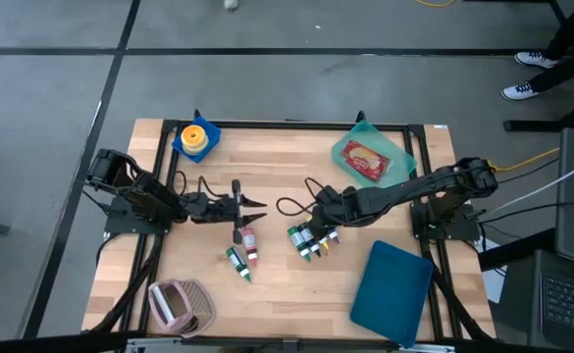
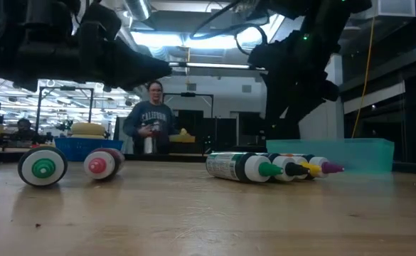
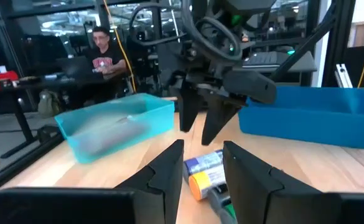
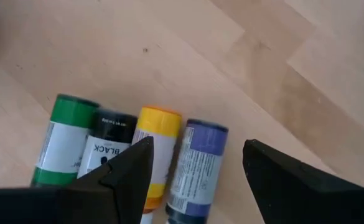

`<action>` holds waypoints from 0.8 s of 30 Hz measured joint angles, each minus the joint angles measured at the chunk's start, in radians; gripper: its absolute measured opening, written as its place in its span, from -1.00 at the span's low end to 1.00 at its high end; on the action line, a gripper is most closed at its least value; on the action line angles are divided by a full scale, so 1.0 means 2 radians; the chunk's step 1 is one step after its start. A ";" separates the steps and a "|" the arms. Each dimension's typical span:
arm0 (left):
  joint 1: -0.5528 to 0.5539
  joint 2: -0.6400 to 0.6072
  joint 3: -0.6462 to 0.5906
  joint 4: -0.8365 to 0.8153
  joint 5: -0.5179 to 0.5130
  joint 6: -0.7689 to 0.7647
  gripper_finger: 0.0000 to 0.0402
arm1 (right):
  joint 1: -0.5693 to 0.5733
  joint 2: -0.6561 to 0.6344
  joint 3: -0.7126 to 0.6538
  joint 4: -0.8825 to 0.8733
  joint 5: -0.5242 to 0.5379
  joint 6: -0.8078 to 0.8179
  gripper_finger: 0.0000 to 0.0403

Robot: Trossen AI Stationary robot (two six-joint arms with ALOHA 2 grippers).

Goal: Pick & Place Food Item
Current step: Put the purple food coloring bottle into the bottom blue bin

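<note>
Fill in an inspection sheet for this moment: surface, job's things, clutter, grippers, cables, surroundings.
Surface: wooden table, flat, dry.
Job's things: teal tray with a red food packet, at the far right; blue bowl holding a yellow item, at the far left.
Clutter: four tubes side by side mid-table; two more tubes nearer the left arm; blue bin; pink basket.
Grippers: left gripper high over the table, fingers apart, empty; right gripper open above the four tubes, holding nothing.
Cables: black loops on both arms; yellow cord on the floor.
Surroundings: person behind the table; shoes at the floor's edge.
</note>
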 joint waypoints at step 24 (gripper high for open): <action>-0.024 0.000 -0.005 -0.052 -0.012 -0.030 -0.46 | 0.012 0.097 -0.017 0.025 -0.025 0.081 -0.05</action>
